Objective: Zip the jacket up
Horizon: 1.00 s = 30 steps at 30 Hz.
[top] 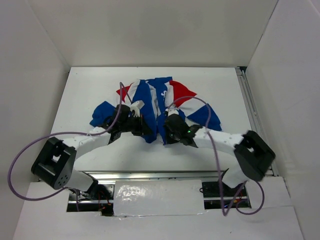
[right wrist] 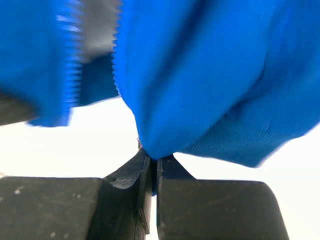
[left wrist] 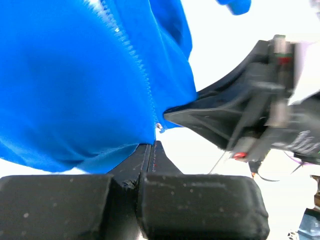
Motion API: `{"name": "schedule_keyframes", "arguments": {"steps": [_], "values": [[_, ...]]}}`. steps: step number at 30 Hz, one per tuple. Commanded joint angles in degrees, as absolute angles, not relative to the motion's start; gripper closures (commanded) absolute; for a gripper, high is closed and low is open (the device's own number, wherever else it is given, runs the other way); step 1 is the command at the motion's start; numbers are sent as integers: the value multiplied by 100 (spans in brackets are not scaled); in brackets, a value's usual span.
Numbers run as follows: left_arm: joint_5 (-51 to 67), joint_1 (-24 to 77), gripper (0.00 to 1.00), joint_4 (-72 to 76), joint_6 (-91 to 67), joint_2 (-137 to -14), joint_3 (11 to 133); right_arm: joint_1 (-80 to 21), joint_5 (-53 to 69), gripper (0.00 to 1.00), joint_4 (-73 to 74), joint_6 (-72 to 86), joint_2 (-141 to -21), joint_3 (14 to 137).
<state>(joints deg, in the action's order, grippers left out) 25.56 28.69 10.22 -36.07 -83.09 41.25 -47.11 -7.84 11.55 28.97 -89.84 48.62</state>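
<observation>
The blue, red and white jacket (top: 150,95) lies spread on the white table, collar away from the arms. Both grippers meet at its near hem. My left gripper (top: 148,133) is shut, and in the left wrist view the blue hem (left wrist: 75,145) runs taut into its closed tips (left wrist: 151,146). A line of zipper teeth (left wrist: 135,55) ends just above them. My right gripper (right wrist: 154,159) is shut on a pinched fold of the blue fabric (right wrist: 210,75), with open zipper teeth (right wrist: 72,75) to its left. Its black fingers (left wrist: 200,115) also show in the left wrist view, against the fabric's corner.
White walls enclose the table (top: 90,85) on three sides. A metal rail (top: 248,100) runs along its right edge. Purple cables (top: 20,155) loop off both arms. The arm bases sit at the near edge.
</observation>
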Motion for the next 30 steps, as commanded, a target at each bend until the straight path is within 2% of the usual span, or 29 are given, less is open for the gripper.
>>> {"name": "schedule_keyframes", "arguments": {"steps": [1,3,6,9,12,19,28,30], "values": [[2883,2900,100,1283,-3419,-7648,4420,-4632,-518,100,-661,1894,-7415,4475],[2909,2918,100,1240,-3428,-7437,4578,-4623,-659,100,-1218,1470,-6841,4053],[2909,2953,100,1265,-3358,-7067,4824,-4571,-721,100,-3225,626,-5742,3360],[2865,3006,100,1335,-3340,-6812,5097,-4404,-82,100,-4872,97,-4950,2664],[2891,3041,100,1511,-3410,-6584,5229,-4324,543,100,-4861,-175,-4816,2882],[3094,3146,100,2539,-3182,-6021,4843,-4149,712,100,-5282,579,-5072,2778],[3384,3155,100,3805,-3006,-5880,3851,-3947,1098,100,-4641,1432,-5010,2874],[3349,3155,100,4252,-2901,-5941,3701,-3867,1108,100,-4055,1809,-5062,3196]]}}
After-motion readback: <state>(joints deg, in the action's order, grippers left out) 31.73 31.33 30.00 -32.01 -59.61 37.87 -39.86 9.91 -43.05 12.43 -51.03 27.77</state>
